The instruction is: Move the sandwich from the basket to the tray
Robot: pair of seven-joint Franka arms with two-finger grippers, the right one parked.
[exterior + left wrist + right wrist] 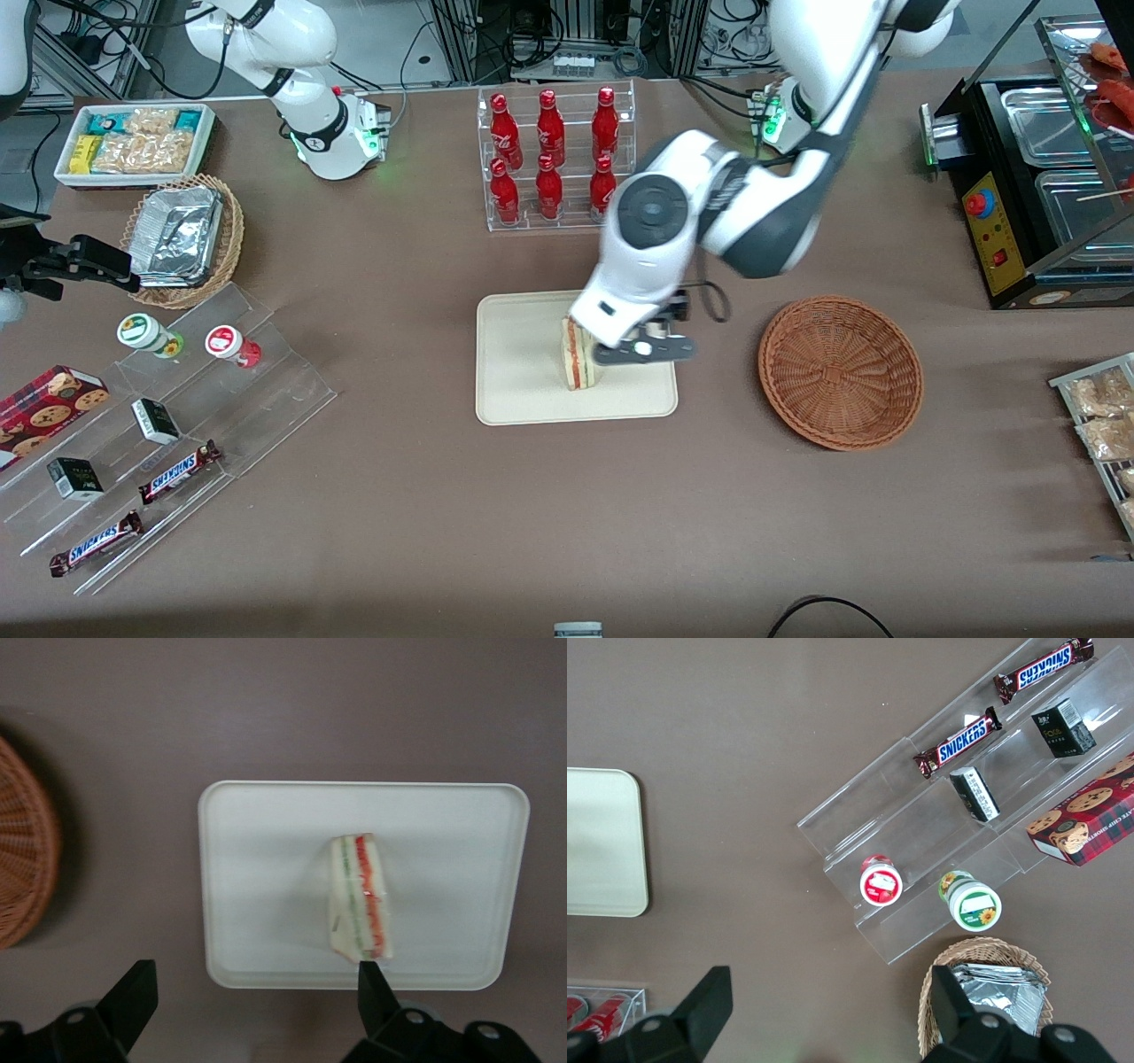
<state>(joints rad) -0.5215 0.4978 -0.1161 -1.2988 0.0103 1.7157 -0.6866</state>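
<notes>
1. Snack bin [135, 142] w/ packets sits toward the parked arm's end of the table [425, 532]; nearer the front cam is a tan basket [190, 244] holding foil trays.
2. Clear stepped rack [177, 443] at that same end: two lidded cups, small dark boxes, cookie box, two Snickers bars [180, 470].
3. Bottle rack [555, 155] w/ red bottles stands mid-table, farther from the front cam than the tray.
4. Tray [523, 390]: cream, rectangular, rounded corners, low rim, flat on the table.
5. Sandwich [578, 354] rests on the tray, standing on edge. Wedge shape, pale beige bread, red-orange and green filling stripes along the exposed edge; wrist view shows it [361, 896] w/ a glossy wrap-like sheen.
6. Gripper [645, 347] hovers above the tray, just beside the sandwich. In wrist view the fingers [374, 992] are spread wide apart w/ nothing between them; one tip overlaps the sandwich's end, contact can't be told.
7. Basket [840, 372]: round, reddish-brown wicker, nothing in it, beside the tray toward the working arm's end, apart from it.
</notes>
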